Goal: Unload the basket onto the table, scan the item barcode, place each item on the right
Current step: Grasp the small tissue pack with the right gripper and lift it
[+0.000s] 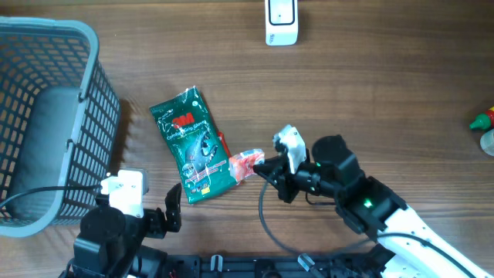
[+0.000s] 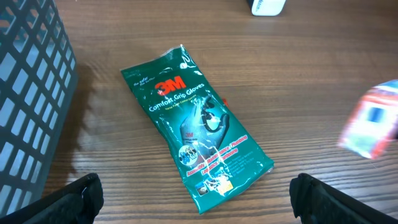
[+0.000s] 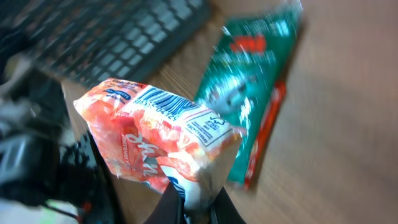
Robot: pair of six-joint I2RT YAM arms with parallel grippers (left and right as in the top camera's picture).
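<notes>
My right gripper (image 3: 198, 208) is shut on the bottom edge of an orange and white snack packet (image 3: 155, 140), lifted well above the wood. Its barcode (image 3: 165, 99) faces the right wrist camera. From overhead the packet (image 1: 245, 164) hangs just right of a green 3M gloves packet (image 1: 191, 147) lying flat on the table (image 1: 370, 93). The white scanner (image 1: 280, 22) stands at the far edge. My left gripper (image 2: 198, 186) is open near the front edge, fingers wide apart, nothing between them, with the gloves packet (image 2: 199, 130) ahead of it.
A grey mesh basket (image 1: 46, 116) takes up the left side. A red strip (image 1: 224, 145) sticks out from under the gloves packet. A red and green item (image 1: 482, 120) lies at the right edge.
</notes>
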